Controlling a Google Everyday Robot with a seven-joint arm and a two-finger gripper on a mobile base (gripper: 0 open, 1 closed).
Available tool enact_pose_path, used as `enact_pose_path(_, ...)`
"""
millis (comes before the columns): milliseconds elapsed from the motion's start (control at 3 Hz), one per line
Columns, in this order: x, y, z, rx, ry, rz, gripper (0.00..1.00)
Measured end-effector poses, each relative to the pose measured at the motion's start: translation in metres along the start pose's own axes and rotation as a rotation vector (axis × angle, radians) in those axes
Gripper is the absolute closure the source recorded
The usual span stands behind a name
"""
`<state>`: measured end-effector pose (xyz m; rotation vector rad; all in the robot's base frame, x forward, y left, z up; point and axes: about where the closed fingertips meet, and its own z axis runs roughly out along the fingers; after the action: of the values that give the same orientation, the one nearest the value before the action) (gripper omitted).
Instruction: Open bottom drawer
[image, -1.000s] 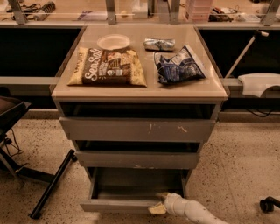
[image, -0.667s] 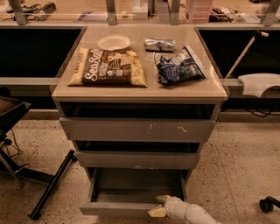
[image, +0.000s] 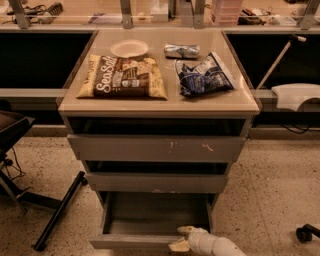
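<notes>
Since the picture 1.0 s ago, the bottom drawer has slid a little further out of the cabinet, and the gripper has come back with it by the same small amount.

Now the bottom drawer stands well out, further than the 2 grey drawers above it, so its shallow grey tray shows from above. The gripper sits at the right end of this drawer's front, on the top edge. Its 2 pale fingertips are closed on the front panel, 1 inside the drawer and 1 outside. I think this grip is chosen because the front has no handle, so the top edge is the only place to pull. The white arm reaches out to the right of the drawer front, low near the floor, probably so that the pull goes straight along the drawer's slide.

Above the bottom drawer, the middle drawer and the scratched top drawer stand only slightly out. Higher above it, the cabinet top carries a Sea Salt bag and a blue bag, both lying flat and far from the gripper.

By my judgement the opening is nearly finished.
</notes>
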<state>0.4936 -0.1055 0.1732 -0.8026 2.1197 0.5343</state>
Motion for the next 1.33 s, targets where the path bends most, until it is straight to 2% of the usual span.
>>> enact_pose_path(1333,0.011,0.014,-0.013,0.007,-0.011,0.03,1.0)
